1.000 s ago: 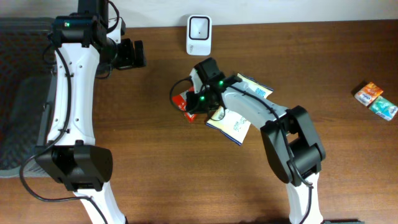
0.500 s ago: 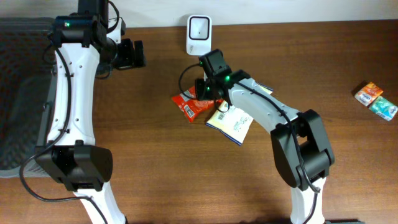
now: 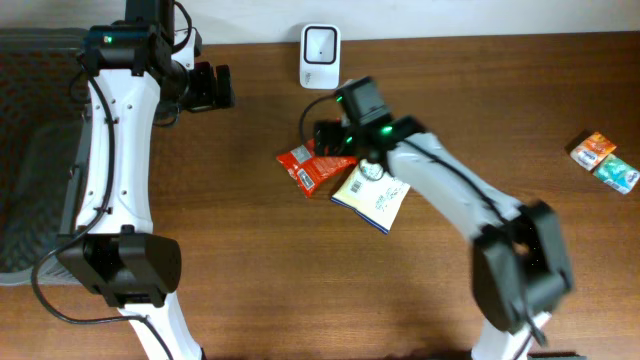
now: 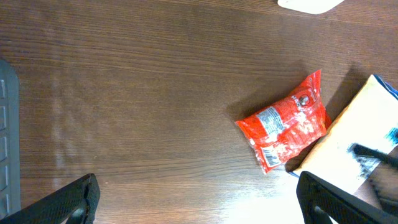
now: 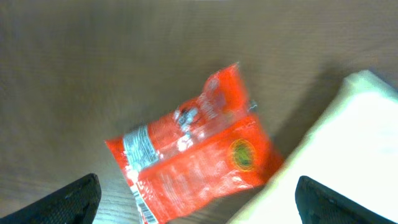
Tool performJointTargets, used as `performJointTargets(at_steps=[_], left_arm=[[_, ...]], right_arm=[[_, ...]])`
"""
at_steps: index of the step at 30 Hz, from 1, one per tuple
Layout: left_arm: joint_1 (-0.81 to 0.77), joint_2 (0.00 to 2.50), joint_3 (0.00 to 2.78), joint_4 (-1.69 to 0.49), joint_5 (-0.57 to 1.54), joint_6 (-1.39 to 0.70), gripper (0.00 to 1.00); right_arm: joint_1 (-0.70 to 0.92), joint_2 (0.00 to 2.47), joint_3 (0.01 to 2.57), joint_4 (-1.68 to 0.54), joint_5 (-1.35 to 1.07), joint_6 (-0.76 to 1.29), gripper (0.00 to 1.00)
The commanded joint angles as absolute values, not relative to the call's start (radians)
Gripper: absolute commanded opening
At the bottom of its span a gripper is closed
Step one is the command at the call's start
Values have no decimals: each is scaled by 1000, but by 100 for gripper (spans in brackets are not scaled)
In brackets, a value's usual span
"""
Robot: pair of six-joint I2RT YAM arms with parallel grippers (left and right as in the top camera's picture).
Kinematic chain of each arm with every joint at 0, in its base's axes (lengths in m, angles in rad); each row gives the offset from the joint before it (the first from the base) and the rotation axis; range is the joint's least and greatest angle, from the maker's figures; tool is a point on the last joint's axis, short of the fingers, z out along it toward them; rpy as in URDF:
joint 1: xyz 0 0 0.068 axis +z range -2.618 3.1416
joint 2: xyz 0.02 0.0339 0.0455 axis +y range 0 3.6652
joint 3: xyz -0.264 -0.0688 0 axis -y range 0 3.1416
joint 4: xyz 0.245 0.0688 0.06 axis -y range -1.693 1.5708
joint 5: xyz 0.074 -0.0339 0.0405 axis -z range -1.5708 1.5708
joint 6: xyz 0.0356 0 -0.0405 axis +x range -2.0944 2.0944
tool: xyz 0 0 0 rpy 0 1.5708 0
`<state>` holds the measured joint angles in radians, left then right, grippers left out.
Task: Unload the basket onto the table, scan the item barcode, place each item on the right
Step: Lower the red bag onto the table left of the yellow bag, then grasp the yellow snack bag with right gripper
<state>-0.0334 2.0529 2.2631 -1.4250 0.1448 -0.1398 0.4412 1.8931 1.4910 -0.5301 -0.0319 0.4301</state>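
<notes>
A red snack packet [image 3: 310, 166] lies flat on the wooden table, its lower right edge over a white and yellow pouch [image 3: 376, 198]. In the right wrist view the red packet [image 5: 199, 155] lies below my right gripper [image 5: 202, 208], which is open wide and holds nothing; a white label and a barcode face up. From overhead my right gripper [image 3: 331, 136] hovers just behind the packet. The white scanner [image 3: 320, 55] stands at the table's back edge. My left gripper [image 3: 213, 87] is open at the back left, and its view shows the red packet [image 4: 286, 124] far to the right.
Two small colourful packets [image 3: 606, 161] lie at the far right. A dark grey tray [image 3: 25, 170] runs along the left edge. The white pouch [image 4: 364, 146] reaches to the right edge of the left wrist view.
My right gripper has opened and let go of the red packet, then drawn back to the right. The packet now lies on the table. The left arm has not moved.
</notes>
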Motion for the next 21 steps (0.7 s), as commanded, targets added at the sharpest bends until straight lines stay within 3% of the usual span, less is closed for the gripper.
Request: performJointTargets(at_steps=[1,8,14,21], left_arm=[[-35,2044,2272,-1423,141,-149,99],[-35,2045,2272,-1423,141,-149,99],[-35,2045,2272,-1423,141,-149,99],[-35,2045,2272,-1423,141,-149,99]], right_arm=[[336,1786,1520,-635,64,420,99],[141,1832,1475,-929,29,420,99],[130,1873,1349,-776,-186,421,99],[131,1925,1216,-592,-283,562,99]])
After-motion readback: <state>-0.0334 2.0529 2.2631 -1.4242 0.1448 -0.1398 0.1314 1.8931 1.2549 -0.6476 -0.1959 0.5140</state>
